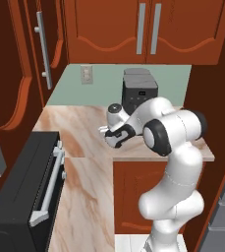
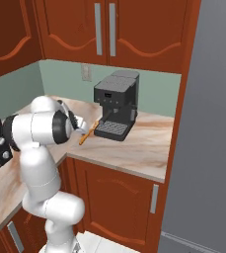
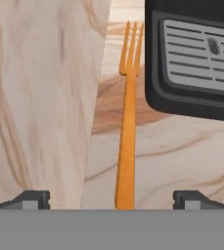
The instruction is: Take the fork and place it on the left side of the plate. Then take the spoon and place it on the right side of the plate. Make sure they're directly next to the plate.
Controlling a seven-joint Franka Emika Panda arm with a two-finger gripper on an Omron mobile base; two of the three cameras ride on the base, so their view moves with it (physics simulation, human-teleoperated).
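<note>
The tool (image 3: 111,197) is seen at the bottom of the hand view w/ its two dark fingertips (image 3: 33,199) spread wide, nothing pinched. The fork (image 3: 127,122) lies flat on the marble tabletop (image 3: 35,97), running up the centre of that frame, tines toward the top edge, handle end at the bottom between the fingertips. The handle sits roughly midway between them, so the tool appears lined up for a pinch across the handle; judged as approach to the fork pick, first step of the task not yet done.

In the right base view the fork (image 2: 84,137) shows as an orange sliver at centre-left, just left of the drip tray of the coffee machine (image 2: 115,104). In the hand view the coffee machine base (image 3: 191,63) fills the upper right, close beside the tines but apart from them. That closeness probably explains the grip being aimed at the handle end, away from the machine.

In the left base view the arm's wrist (image 1: 118,129) is bent low over the tabletop at frame centre, in front of the machine. A dark oven (image 1: 25,197) sits lower left. Plate & spoon can't be placed from these frames.
</note>
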